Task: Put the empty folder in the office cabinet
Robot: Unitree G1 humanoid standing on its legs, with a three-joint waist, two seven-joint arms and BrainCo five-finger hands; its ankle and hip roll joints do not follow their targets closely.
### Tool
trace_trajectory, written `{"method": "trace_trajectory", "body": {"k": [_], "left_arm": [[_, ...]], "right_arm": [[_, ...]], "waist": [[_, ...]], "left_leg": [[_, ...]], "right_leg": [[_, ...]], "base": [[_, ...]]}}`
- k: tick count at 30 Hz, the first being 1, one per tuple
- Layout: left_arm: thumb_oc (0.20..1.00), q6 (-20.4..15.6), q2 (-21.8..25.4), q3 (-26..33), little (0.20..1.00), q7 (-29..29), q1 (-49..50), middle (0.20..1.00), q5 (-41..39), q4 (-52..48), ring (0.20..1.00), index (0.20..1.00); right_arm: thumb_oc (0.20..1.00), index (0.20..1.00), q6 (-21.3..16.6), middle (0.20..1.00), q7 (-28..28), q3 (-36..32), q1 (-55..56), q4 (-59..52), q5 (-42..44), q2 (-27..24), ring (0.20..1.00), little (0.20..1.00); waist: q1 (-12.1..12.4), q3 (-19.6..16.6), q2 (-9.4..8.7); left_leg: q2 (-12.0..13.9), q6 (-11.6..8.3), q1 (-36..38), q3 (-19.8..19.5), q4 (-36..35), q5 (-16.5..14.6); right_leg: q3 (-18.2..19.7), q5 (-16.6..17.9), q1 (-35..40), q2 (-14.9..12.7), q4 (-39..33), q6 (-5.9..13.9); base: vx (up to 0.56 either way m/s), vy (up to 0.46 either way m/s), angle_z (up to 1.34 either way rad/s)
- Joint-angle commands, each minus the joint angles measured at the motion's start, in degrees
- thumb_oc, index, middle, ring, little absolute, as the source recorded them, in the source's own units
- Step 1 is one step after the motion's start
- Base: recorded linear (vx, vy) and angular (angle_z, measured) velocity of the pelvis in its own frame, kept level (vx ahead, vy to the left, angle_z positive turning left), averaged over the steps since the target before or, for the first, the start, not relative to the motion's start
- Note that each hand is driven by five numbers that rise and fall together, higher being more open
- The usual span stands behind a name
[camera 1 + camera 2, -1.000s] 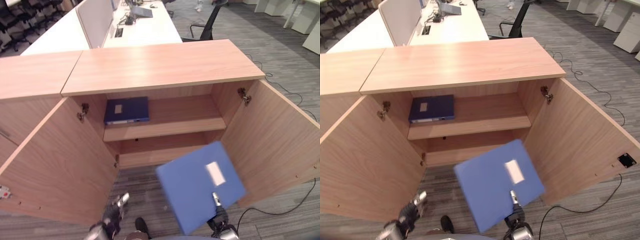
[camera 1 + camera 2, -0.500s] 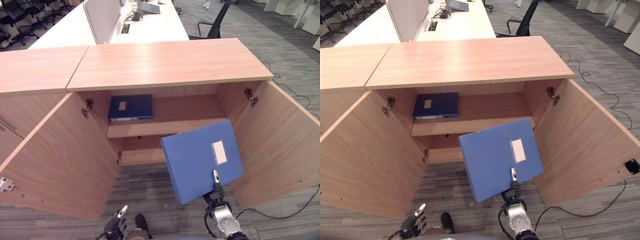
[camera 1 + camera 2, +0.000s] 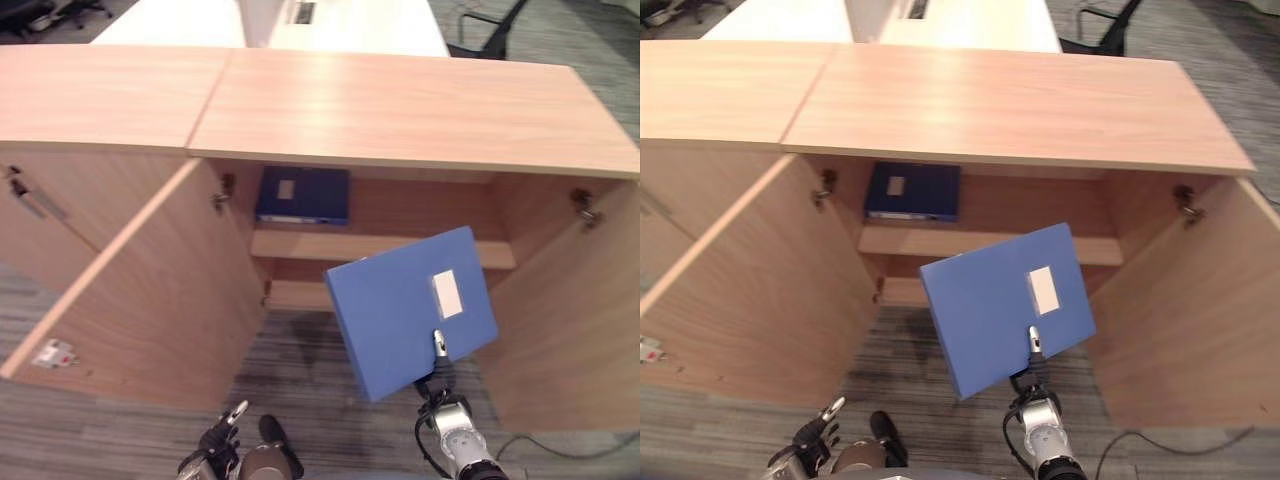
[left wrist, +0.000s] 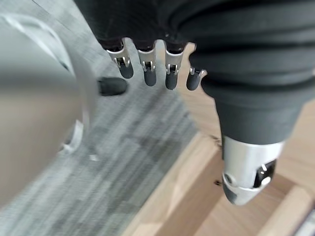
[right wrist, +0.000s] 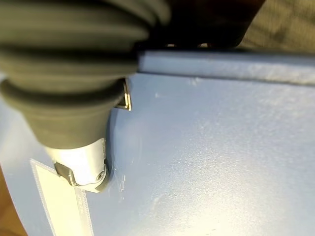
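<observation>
My right hand holds a light blue folder by its lower edge, with the thumb pressed on the face beside a white label. The folder hangs tilted in front of the open wooden cabinet, level with the shelf and just outside the opening. The lower compartment lies behind it. My left hand hangs low at the front left with straight fingers and holds nothing.
A dark blue folder lies flat on the left of the upper shelf. Both cabinet doors stand wide open, the left door and the right door. A white desk stands behind the cabinet.
The camera has shifted. My right hand has moved the blue folder a little closer to the opening. My left hand has dropped lower.
</observation>
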Motion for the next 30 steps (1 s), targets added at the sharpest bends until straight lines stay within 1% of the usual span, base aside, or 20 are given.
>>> {"method": "trace_trajectory", "body": {"k": [1,2,3,4,5,6,7,8,9,11,12,13,15,17,18,19,21,24,29,30], "left_arm": [[1.000,1.3,1.3,2.4,1.000,-1.7,-3.0,1.000,6.2,13.5,1.000,1.000],[1.000,0.3,0.8,1.3,1.000,-0.1,-2.2,1.000,3.9,9.1,1.000,1.000],[1.000,-0.5,-0.1,-0.5,1.000,0.8,0.0,1.000,3.6,3.0,1.000,1.000],[1.000,-0.7,-1.2,-1.5,1.000,1.1,2.4,1.000,2.9,0.8,1.000,1.000],[1.000,-0.9,-1.5,-2.5,1.000,1.2,3.1,1.000,2.1,0.6,1.000,1.000],[1.000,1.4,-1.6,-2.0,1.000,-0.5,2.2,1.000,5.4,6.3,1.000,1.000],[1.000,1.9,-0.3,-0.2,1.000,-1.1,0.2,1.000,7.0,11.1,1.000,1.000],[1.000,0.0,-1.0,-0.9,1.000,0.0,1.1,1.000,5.7,6.7,1.000,1.000],[1.000,0.1,-1.2,-1.0,1.000,0.1,1.3,1.000,5.7,6.4,1.000,1.000],[1.000,-0.5,-2.0,-1.5,1.000,0.3,3.0,1.000,5.2,6.7,1.000,1.000],[1.000,-0.1,-2.2,-1.5,1.000,-0.1,2.9,1.000,6.1,8.1,1.000,1.000],[1.000,0.5,-1.8,-0.6,1.000,-0.2,2.7,1.000,8.3,11.1,1.000,1.000],[1.000,0.5,-1.7,0.0,1.000,-0.2,2.4,1.000,9.7,12.6,1.000,1.000],[1.000,0.8,-2.0,0.0,1.000,0.1,2.4,1.000,13.0,14.1,1.000,1.000],[1.000,1.1,-2.2,-0.4,1.000,0.1,2.7,1.000,16.1,15.9,1.000,1.000],[1.000,1.0,-2.3,-0.4,1.000,0.1,2.7,1.000,16.1,15.9,1.000,1.000],[1.000,1.1,-2.5,-1.4,1.000,-0.1,2.8,1.000,18.3,16.4,1.000,1.000],[1.000,0.8,-2.6,-3.7,1.000,-0.1,3.7,1.000,19.7,15.9,1.000,1.000],[1.000,0.9,-1.8,-4.5,1.000,0.4,4.3,1.000,20.6,16.2,1.000,1.000],[1.000,0.9,-1.3,-4.1,1.000,0.5,4.5,1.000,19.9,16.3,1.000,1.000]], "right_arm": [[0.200,0.200,-0.4,0.200,2.9,2.2,1.5,-7.5,-1.3,1.5,0.200,0.200],[0.200,0.200,0.1,0.200,2.9,2.7,2.5,-11.4,-0.6,1.7,0.200,0.200],[0.200,0.200,-0.2,0.200,2.4,1.9,2.7,-12.6,-0.6,0.9,0.200,0.200],[0.200,0.200,-0.5,0.200,2.3,0.9,1.6,-12.3,0.0,0.8,0.200,0.200],[0.200,0.200,-1.1,0.200,2.0,0.4,0.8,-12.4,0.4,0.9,0.200,0.200],[0.200,0.200,-1.5,0.200,2.0,0.4,0.6,-11.6,0.3,1.2,0.200,0.200],[0.200,0.200,-0.7,0.200,2.3,0.7,1.0,-12.2,-0.1,1.2,0.200,0.200],[0.200,0.200,-0.3,0.200,2.8,1.4,2.3,-15.3,-1.3,-0.1,0.200,0.200],[0.200,0.200,-0.3,0.200,2.8,1.4,2.4,-15.3,-1.4,-0.2,0.200,0.200],[0.200,0.200,-0.6,0.200,2.4,0.2,1.5,-15.1,-1.7,-0.6,0.200,0.200],[0.200,0.200,-1.0,0.200,2.2,0.0,1.3,-15.0,-1.8,-0.9,0.200,0.200],[0.200,0.200,-1.3,0.200,1.8,-0.8,1.1,-15.3,-2.3,-1.0,0.200,0.200],[0.200,0.200,-1.1,0.200,1.8,-1.0,1.2,-15.2,-2.6,-1.1,0.200,0.200],[0.200,0.200,-2.1,0.200,1.4,-1.7,0.6,-14.5,-3.0,-1.3,0.200,0.200],[0.200,0.200,-3.4,0.200,-0.2,-2.8,-1.0,-13.4,-3.8,-2.0,0.200,0.200],[0.200,0.200,-3.5,0.200,-0.2,-2.9,-1.1,-13.3,-3.8,-2.0,0.200,0.200],[0.200,0.200,-4.9,0.200,-2.0,-4.3,-3.8,-11.0,-4.7,-3.0,0.200,0.200],[0.200,0.200,-7.1,0.200,-5.6,-8.0,-10.9,-4.0,-5.8,-4.7,0.200,0.200],[0.200,0.200,-7.7,0.200,-7.3,-9.7,-14.6,0.8,-6.9,-7.3,0.200,0.200],[0.200,0.200,-8.0,0.200,-8.2,-10.5,-16.8,2.1,-7.7,-9.1,0.200,0.200]], "waist": [[-1.4,-3.9,2.97],[-1.3,-3.4,3.09],[-1.2,-3.0,3.39],[-1.3,-2.4,3.91],[-1.8,-2.0,4.43],[-2.5,-1.9,4.76],[-3.0,-2.0,4.71],[-2.9,-1.2,4.80],[-2.9,-1.3,5.01],[-3.2,-0.9,5.04],[-3.3,-0.8,4.95],[-3.1,-0.8,4.44],[-3.2,-0.7,4.12],[-2.9,-1.3,3.69],[-2.4,-2.2,3.46],[-2.4,-2.1,3.51],[-1.8,-2.9,3.39],[-0.5,-3.7,3.84],[0.2,-3.6,4.41],[0.6,-3.2,4.85]], "left_leg": [[0.0,-2.94,5.5,0.4,-5.4,-1.3],[-1.5,-1.81,6.1,-0.2,-5.7,-2.5],[-3.6,-0.23,6.7,-1.4,-6.3,-3.9],[-4.6,0.39,7.2,-1.8,-6.5,-4.7],[-4.7,0.35,7.6,-1.7,-6.8,-5.0],[-4.6,0.03,8.1,-2.0,-7.3,-4.8],[-4.4,-0.43,8.5,-1.9,-7.5,-4.6],[-4.6,-0.58,8.7,-3.5,-7.5,-4.8],[-4.5,-0.59,8.7,-3.5,-7.5,-4.7],[-4.8,-1.10,9.2,-4.6,-7.7,-4.9],[-4.8,-1.31,9.7,-4.7,-7.7,-5.2],[-4.6,-1.75,10.0,-4.8,-6.8,-5.6],[-4.3,-2.14,10.0,-5.3,-6.2,-5.6],[-3.4,-2.68,9.7,-5.3,-5.6,-5.4],[-2.8,-3.22,9.6,-5.2,-5.3,-5.3],[-2.7,-3.25,9.6,-5.3,-5.3,-5.3],[-2.2,-3.61,9.3,-5.4,-4.9,-5.3],[-1.2,-4.25,9.1,-5.6,-4.5,-5.2],[-0.2,-4.65,9.0,-5.4,-3.4,-5.4],[0.4,-4.84,8.6,-5.3,-2.2,-5.7]], "right_leg": [[2.9,-2.5,-5.7,-3.8,13.0,2.56],[2.5,-0.5,-6.7,-6.1,16.5,3.16],[2.5,1.6,-8.9,-9.5,21.5,4.42],[2.9,2.9,-11.0,-11.8,24.2,5.05],[2.9,2.4,-12.3,-12.7,23.3,4.73],[3.5,1.4,-13.5,-12.4,21.6,4.10],[3.6,0.5,-13.9,-11.5,19.3,3.70],[2.6,0.5,-15.3,-9.4,15.2,3.33],[2.4,0.6,-15.2,-9.2,14.9,3.29],[2.4,3.2,-16.7,-7.8,9.9,4.60],[1.7,4.7,-17.0,-7.8,7.8,5.22],[0.2,5.3,-15.8,-7.7,5.6,5.43],[0.0,5.5,-15.1,-7.0,4.6,5.22],[-0.5,5.4,-14.2,-6.0,2.7,4.78],[-1.1,5.3,-13.3,-5.3,1.5,4.60],[-1.2,5.4,-13.2,-5.2,1.4,4.58],[-2.0,5.1,-12.4,-4.8,1.1,4.38],[-2.5,4.2,-11.5,-4.2,0.7,3.72],[-2.3,3.3,-11.2,-3.8,1.2,3.04],[-2.1,2.7,-11.4,-3.8,1.9,2.71]], "base": [[0.31,0.375,-0.09],[0.24,0.377,-0.13],[0.16,0.335,-0.04],[0.11,0.268,0.07],[0.10,0.146,0.22],[0.11,0.032,0.32],[0.19,-0.048,0.26],[0.15,-0.060,0.17],[0.15,-0.069,0.00],[0.13,-0.077,0.20],[0.20,-0.138,0.49],[0.15,-0.111,0.54],[0.11,-0.122,0.50],[0.14,-0.176,0.21],[0.13,-0.140,0.02],[0.14,-0.137,-0.09],[0.11,-0.113,-0.22],[0.11,-0.129,-0.05],[0.08,-0.098,0.11],[0.09,-0.137,0.02]]}}
